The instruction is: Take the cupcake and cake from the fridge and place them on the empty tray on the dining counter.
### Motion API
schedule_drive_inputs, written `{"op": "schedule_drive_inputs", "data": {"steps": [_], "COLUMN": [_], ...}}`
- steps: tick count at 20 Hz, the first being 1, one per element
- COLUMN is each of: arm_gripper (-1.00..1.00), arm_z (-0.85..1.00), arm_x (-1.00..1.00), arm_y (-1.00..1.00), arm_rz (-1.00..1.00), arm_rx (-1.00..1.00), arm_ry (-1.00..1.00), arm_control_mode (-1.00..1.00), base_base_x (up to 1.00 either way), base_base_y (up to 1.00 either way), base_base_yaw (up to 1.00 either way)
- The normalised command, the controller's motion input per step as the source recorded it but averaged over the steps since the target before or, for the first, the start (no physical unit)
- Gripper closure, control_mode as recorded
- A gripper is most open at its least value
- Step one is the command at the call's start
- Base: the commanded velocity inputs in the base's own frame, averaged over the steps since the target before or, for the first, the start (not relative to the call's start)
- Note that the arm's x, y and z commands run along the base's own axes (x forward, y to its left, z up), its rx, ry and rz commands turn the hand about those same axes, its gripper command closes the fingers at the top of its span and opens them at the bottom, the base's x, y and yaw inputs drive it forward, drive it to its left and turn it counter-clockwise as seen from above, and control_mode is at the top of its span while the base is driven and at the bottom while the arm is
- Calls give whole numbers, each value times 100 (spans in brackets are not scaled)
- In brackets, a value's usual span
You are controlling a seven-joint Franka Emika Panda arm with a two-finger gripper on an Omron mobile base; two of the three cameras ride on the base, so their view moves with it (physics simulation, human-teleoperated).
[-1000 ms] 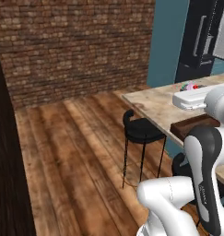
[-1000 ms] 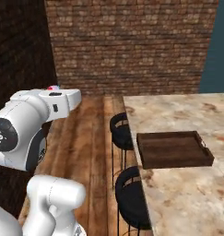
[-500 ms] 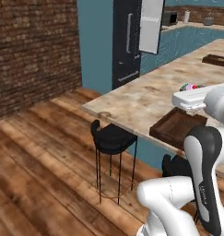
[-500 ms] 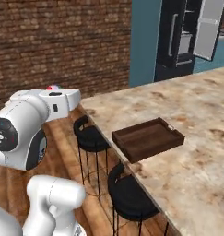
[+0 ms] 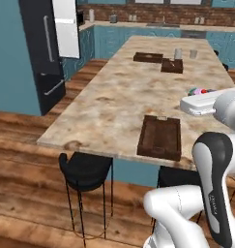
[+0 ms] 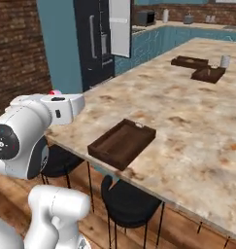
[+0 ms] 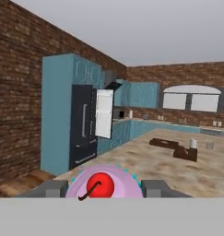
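Pink frosting and a red dot fill the bottom centre of the hand view: the cupcake [image 7: 104, 186] sits between the 2 grey fingertips [image 7: 51, 188] of the claw [image 7: 104, 190], which grips it, its top facing the camera. In the left base view, the tray [image 5: 160, 136] lies at lower centre-right on the dining bench [image 5: 114, 106], close to its near edge, long axis running away from that edge; nothing lies in it. Bare marble spreads to its left and behind it. 2 more dark trays [image 5: 148, 57] sit far up the bench. The fridge [image 6: 95, 41] stands at the upper left of the right base view, 1 door open. 2 black stools [image 5: 85, 172] stand under the near edge.
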Motion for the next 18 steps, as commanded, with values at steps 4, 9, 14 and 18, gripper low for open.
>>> {"op": "schedule_drive_inputs", "data": {"steps": [4,9,14,18], "arm_gripper": [100,100,100,100], "arm_z": [0,0,0,0], "arm_x": [0,0,0,0], "arm_y": [0,0,0,0], "arm_rz": [0,0,0,0], "arm_rx": [0,0,0,0], "arm_ry": [0,0,0,0], "arm_control_mode": [100,100,100,100], "base_base_x": [100,90,69,31], "base_base_y": [47,69,78,2], "base_base_yaw": [-73,-70,-50,-8]}}
